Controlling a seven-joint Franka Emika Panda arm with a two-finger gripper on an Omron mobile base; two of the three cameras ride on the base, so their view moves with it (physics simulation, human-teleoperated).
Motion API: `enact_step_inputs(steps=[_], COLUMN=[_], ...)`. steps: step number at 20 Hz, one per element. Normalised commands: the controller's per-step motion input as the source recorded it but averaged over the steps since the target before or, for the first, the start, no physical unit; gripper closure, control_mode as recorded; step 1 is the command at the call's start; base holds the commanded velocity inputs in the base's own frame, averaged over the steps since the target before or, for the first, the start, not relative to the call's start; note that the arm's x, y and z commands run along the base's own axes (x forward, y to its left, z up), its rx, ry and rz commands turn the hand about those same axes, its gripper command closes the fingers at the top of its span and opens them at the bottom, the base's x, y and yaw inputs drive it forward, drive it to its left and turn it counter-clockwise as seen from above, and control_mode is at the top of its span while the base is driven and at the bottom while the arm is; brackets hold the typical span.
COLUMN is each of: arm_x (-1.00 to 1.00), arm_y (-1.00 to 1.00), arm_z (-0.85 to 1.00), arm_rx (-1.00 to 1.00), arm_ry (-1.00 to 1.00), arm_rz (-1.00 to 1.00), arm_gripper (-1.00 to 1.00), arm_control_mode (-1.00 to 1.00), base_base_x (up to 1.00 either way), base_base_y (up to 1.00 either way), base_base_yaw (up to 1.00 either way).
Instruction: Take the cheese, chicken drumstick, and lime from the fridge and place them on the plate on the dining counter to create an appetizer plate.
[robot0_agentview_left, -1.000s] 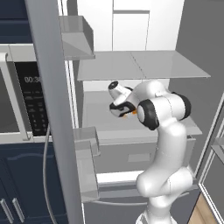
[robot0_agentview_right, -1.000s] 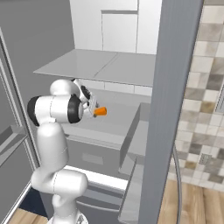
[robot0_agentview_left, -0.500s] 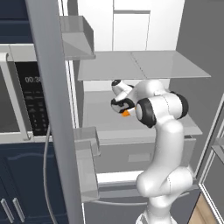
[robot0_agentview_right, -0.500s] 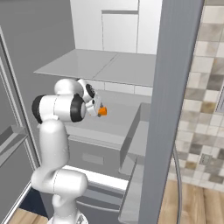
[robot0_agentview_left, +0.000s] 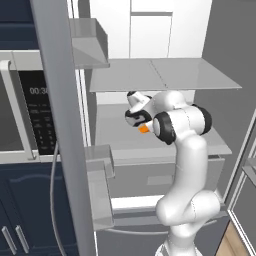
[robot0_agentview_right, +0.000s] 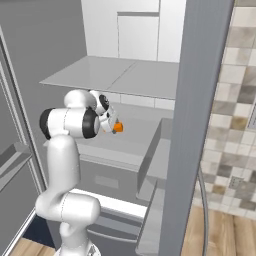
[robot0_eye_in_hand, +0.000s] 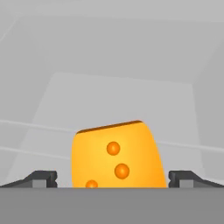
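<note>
Left base view: the white arm reaches into the open fridge, its hand under the grey shelf that serves as landmark here. The gripper sits just below that shelf's front edge, over the lower grey ledge, and a sliver of the orange cheese peeks out at the hand's lower side. How wide the jaws stand cannot be told from this side, since the hand covers them. To the left of the shelf stands the fridge's open door, with a microwave behind it, further left.

Right base view: the same shelf spans the fridge interior, and the gripper is below it, pointing at the ledge beneath. The cheese shows as a small orange spot right at the fingertips, resting on that ledge. A tiled wall lies to the right of the shelf, beyond the other open fridge door.

Hand view: the cheese stands on the grey ledge, between the two dark fingertips, which are spread fully apart. A gap shows on each side of the wedge, so the fingers flank it without touching; nothing is gripped.
</note>
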Motion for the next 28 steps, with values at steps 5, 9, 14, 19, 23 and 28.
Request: enact_step_inputs(steps=[5,9,14,19,23,28], arm_x=[-0.09,-0.37,-0.43,-0.61,-1.0,-1.0], arm_y=[-0.54,-0.57,-0.49,-0.19,-0.08,-0.11], arm_z=[-1.0,-1.0,-0.96,-0.49,-0.07,0.25], arm_rx=[0.0,0.0,0.0,0.0,0.0,0.01], arm_ry=[0.0,-0.04,-0.17,-0.14,0.0,0.03], arm_rz=[0.01,0.04,0.05,0.03,0.0,0.03], arm_gripper=[1.0,1.0,1.0,1.0,1.0,1.0], arm_control_mode=[-1.0,-1.0,-1.0,-1.0,-1.0,-1.0], base_base_x=[0.0,0.0,0.0,0.0,0.0,0.0], base_base_y=[0.0,0.0,0.0,0.0,0.0,0.0], base_base_yaw=[0.0,0.0,0.0,0.0,0.0,0.0])
